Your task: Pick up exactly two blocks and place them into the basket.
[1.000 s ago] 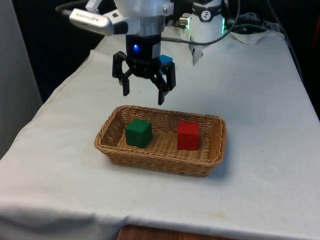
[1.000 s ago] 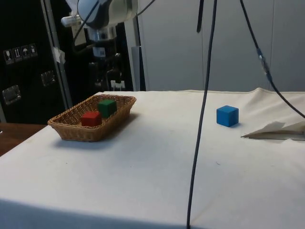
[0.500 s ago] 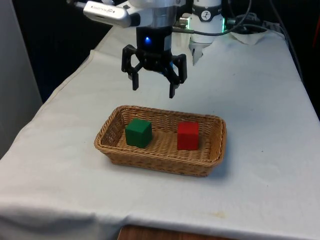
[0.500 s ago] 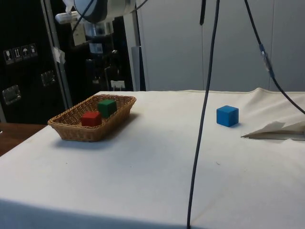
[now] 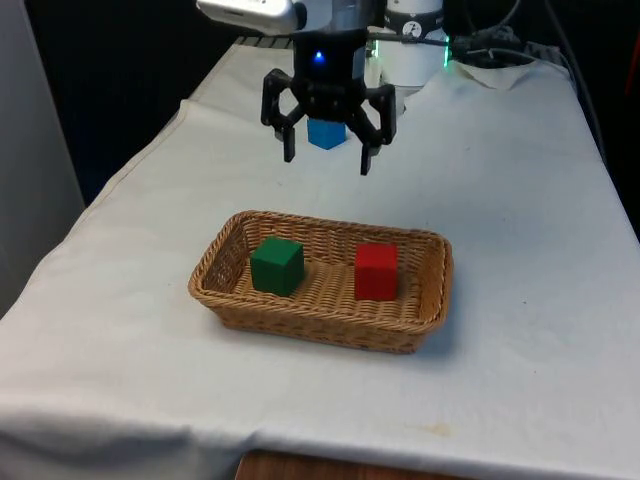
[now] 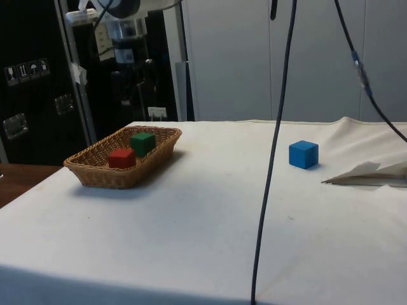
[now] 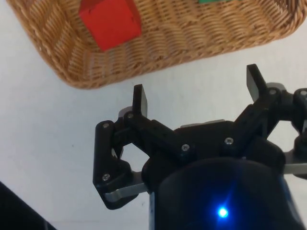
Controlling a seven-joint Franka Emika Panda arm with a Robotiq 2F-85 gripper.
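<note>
Hovering gripper sat above table beyond wicker basket, fingers spread wide, empty. Green block and red block lay inside (quota met, I judged). Blue block stayed out; best leave it.

Front, side, wrist cams share basket.

The claw partly hides the blue block; the wrist view crops the green block.

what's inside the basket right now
The basket holds a green block and a red block, apart from each other. Its near wall hides part of the floor.
</note>
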